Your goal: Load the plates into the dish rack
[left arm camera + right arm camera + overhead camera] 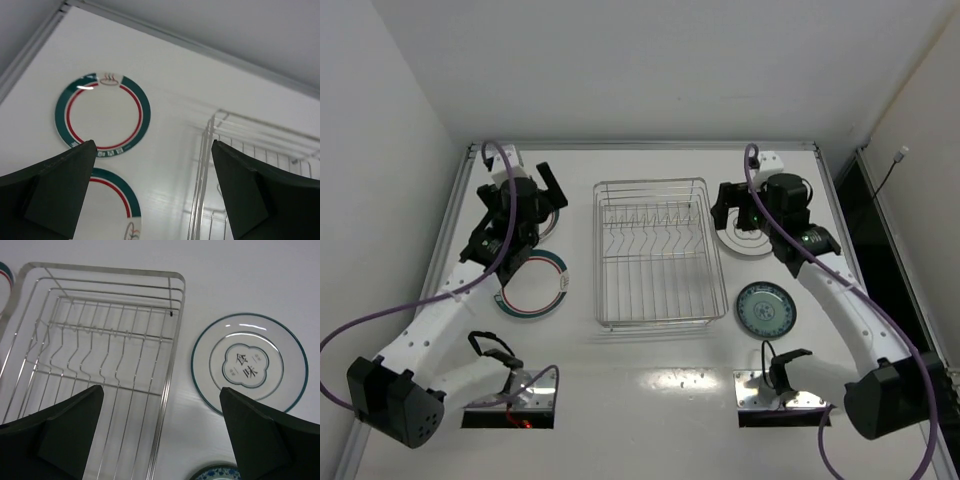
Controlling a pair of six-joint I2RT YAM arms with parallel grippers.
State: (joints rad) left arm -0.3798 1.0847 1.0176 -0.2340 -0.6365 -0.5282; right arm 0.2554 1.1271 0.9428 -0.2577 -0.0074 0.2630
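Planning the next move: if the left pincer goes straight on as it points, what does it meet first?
Probably bare table, between the farther plate and the rack; depth is unclear.

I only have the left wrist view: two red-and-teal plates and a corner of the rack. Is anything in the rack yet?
Observer: No. The rack is empty from end to end.
Operator: Are there plates on its far side from me?
Observer: Two. A blue patterned plate lies nearer the arm bases, and a white ringed plate lies farther back.
Operator: What is the other arm doing?
Observer: The right gripper is open and holding nothing.
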